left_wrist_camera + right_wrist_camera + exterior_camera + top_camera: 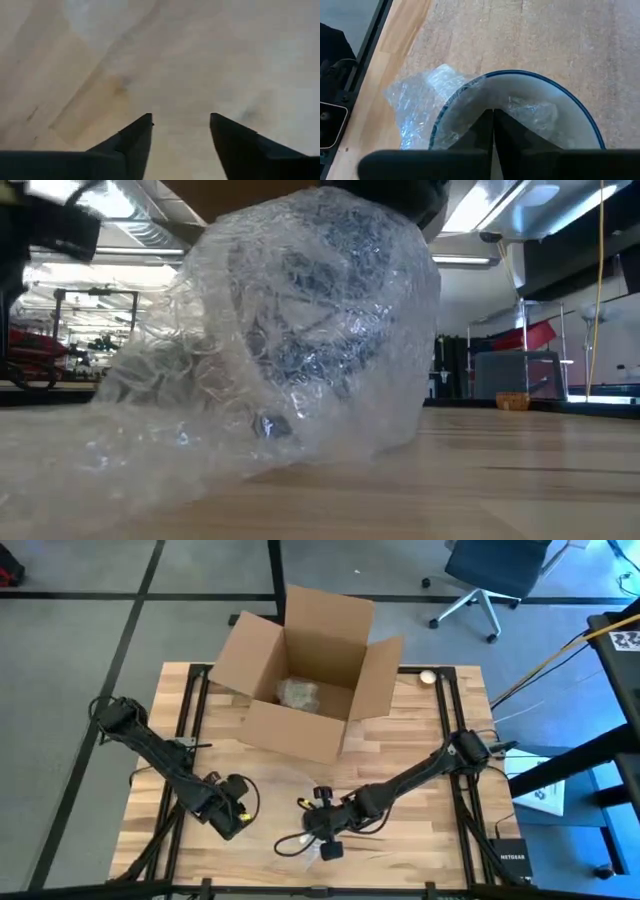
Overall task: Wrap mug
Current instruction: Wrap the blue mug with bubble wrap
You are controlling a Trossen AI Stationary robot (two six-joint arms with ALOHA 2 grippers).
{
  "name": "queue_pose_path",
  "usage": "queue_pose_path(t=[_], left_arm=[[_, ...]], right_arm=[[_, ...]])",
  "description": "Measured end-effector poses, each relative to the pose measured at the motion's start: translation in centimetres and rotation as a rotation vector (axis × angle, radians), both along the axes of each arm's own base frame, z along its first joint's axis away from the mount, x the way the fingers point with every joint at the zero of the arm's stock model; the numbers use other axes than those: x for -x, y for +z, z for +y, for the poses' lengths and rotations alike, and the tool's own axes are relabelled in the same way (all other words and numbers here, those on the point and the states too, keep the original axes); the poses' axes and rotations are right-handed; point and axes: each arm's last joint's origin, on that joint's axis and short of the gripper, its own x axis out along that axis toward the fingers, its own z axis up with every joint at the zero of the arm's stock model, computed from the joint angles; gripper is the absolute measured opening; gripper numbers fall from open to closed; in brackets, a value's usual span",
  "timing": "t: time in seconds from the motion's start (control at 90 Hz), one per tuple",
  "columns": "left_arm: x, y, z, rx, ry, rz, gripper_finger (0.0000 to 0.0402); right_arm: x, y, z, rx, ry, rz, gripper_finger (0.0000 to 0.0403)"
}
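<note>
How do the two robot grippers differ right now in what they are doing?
The left gripper has its jaws apart with nothing between them, only bare table below. The right gripper has its jaws closed together, reaching down into the mug.

In the high view the left gripper sits off to the side, away from the bubble wrap, while the right gripper is right over it.

Both are dark and hang low over the table's front part.

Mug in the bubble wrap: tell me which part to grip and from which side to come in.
Grip the mug by its blue-edged rim, coming straight down from above. Its mouth faces upward and is only partly covered, while bubble wrap cloaks the outer wall, which would likely be slippery. The right end effector is already there, fingers together inside the mouth. The left end effector waits open over bare table.
</note>
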Motion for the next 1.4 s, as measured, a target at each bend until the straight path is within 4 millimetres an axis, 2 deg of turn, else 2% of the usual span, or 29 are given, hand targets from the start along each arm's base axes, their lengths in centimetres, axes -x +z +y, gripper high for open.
queue_pose_path(t=[0.144,0.311,0.411,0.533,0.6,0.656,0.833,0.967,1.144,1.256,1.4], left_arm=[[0.8,-2.3,0.8,0.02,0.098,-0.029,0.0226],[1.2,-4.2,1.1,0.076,0.114,-0.118,0.0214],[1.4,-4.4,1.2,0.073,0.127,-0.117,0.0176],[1.1,-4.3,1.0,0.07,0.105,-0.132,0.0084],[0.5,-3.7,0.5,0.094,0.085,-0.155,0.0029],[-0.1,-3.1,0.0,0.107,0.066,-0.18,0.0011],[-2.6,0.7,-1.8,0.087,-0.038,-0.342,0.0001],[-4.8,4.2,-3.1,0.029,-0.156,-0.531,0.0001],[-7.9,7.7,-3.5,-0.039,-0.295,-0.803,0.0],[-9.4,8.3,-3.1,-0.08,-0.367,-0.877,0.0],[-11.1,7.0,-2.4,-0.04,-0.404,-0.856,0.0]], right_arm=[[0.0,0.0,0.0,0.0,0.0,0.0,0.0001],[0.0,0.0,0.0,0.001,0.0,0.001,0.0001],[0.0,0.0,0.0,0.002,0.002,-0.002,0.0001],[0.0,0.0,0.0,0.004,0.001,-0.004,0.0001],[0.0,0.0,0.0,0.005,0.001,-0.004,0.0001],[0.0,0.0,0.0,0.006,0.0,-0.005,0.0001],[0.0,0.0,0.0,0.01,0.0,-0.007,0.0001],[0.0,0.0,0.0,0.01,0.0,-0.008,0.0001],[0.0,0.0,0.0,0.011,0.0,-0.008,0.0001],[0.0,0.0,0.0,0.011,0.0,-0.008,0.0001],[0.1,0.0,0.1,0.011,0.01,-0.001,0.0001]])
